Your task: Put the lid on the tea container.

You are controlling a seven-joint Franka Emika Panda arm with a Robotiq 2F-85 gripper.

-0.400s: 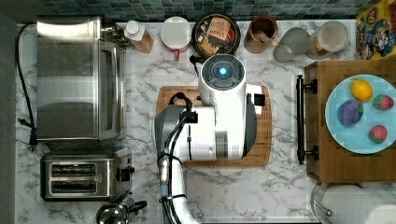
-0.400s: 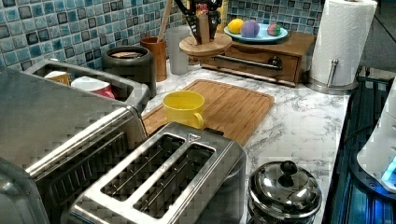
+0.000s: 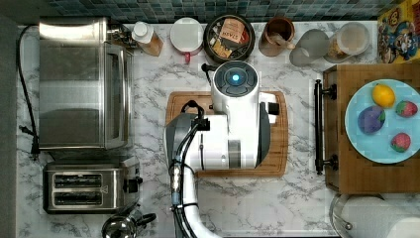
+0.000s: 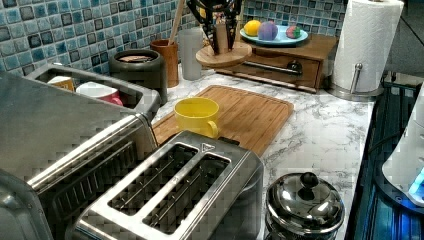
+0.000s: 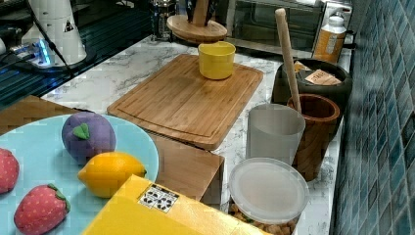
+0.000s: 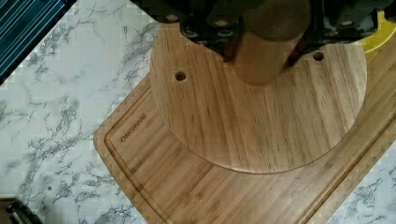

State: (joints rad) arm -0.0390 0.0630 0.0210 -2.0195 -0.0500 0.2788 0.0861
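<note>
gripper (image 4: pixel 221 30) clenched on knob of round wooden lid (image 6: pixel 261 112), disc hanging level, clear above cutting board (image 5: pixel 186 98); held by knob so rim stays free to seat. tea container (image 3: pixel 229 30) stands open beyond board's far edge against tiled wall, printed packets inside, lid well short of it. yellow mug (image 4: pixel 196 116) sits on board near one end. wooden cup (image 5: pixel 313 132) beside tea container holds wooden stick.

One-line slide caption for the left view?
End effector holds the round wooden lid by its knob above the counter, beside the open tea container.
</note>
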